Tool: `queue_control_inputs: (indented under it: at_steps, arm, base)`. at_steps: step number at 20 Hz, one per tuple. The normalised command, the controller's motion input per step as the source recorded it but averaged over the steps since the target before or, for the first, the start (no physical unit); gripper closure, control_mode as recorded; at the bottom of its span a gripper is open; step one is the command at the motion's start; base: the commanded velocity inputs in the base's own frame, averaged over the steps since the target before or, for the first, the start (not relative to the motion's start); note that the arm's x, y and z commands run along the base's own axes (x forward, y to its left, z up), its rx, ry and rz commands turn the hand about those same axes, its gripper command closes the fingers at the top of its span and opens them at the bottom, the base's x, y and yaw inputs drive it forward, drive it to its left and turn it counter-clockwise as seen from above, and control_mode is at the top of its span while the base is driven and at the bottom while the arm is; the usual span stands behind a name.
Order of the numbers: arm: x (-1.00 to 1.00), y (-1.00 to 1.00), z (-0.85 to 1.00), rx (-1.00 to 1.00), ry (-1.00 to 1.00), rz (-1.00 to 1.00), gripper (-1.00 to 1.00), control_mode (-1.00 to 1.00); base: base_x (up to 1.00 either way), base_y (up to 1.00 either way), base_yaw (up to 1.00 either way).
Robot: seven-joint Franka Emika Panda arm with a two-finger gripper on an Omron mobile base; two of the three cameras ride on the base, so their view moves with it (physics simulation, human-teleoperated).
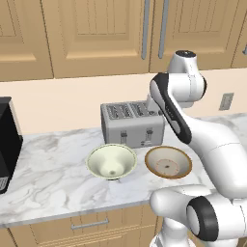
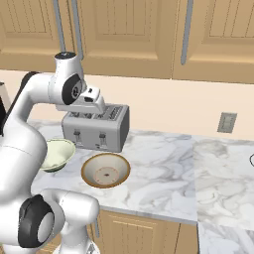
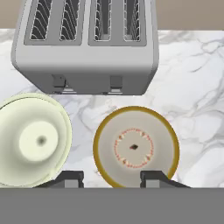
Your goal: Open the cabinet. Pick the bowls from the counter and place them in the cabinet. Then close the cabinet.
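Two bowls sit on the marbled counter [image 1: 48,178] in front of a toaster. The deep cream bowl [image 1: 112,161] [image 2: 57,154] [image 3: 35,140] is on the left. Just to its right is the shallower brown-rimmed bowl [image 1: 168,162] [image 2: 105,170] [image 3: 135,146]. My gripper [image 3: 111,179] hangs open above them, looking straight down, with its fingertips over the near rim of the brown-rimmed bowl and nothing between them. In the right base view the hand [image 2: 93,100] is higher than the toaster's top. The cabinet [image 1: 101,34] on the wall above has both doors shut, its bar handles [image 1: 145,29] meeting at the middle.
A silver four-slot toaster [image 1: 132,123] [image 3: 85,43] stands against the wall right behind the bowls. A black appliance [image 1: 7,140] stands at the counter's left end. A wall outlet [image 2: 227,122] is at the right. Drawers [image 1: 89,224] run under the counter.
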Motion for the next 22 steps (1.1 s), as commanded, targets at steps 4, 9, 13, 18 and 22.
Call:
queue_control_inputs:
  at_steps: [4,9,13,18,22]
  arm:
    - [-0.23,0.02,0.00,0.00,-0.06,0.00,-1.00,-1.00]
    - [-0.20,0.00,0.15,0.00,-0.21,0.00,-1.00,-1.00]
    - [-0.04,0.00,0.46,0.01,-0.12,0.00,-1.00,-1.00]
    - [0.00,0.00,0.53,0.03,-0.08,0.00,-1.00,-1.00]
    - [0.00,0.00,0.55,0.01,-0.14,0.00,-1.00,-1.00]
  base:
    - [0.00,0.00,0.00]
    - [0.00,0.00,0.00]
    - [0.00,0.00,0.00]
    - [0.00,0.00,0.00]
    - [0.00,0.00,0.00]
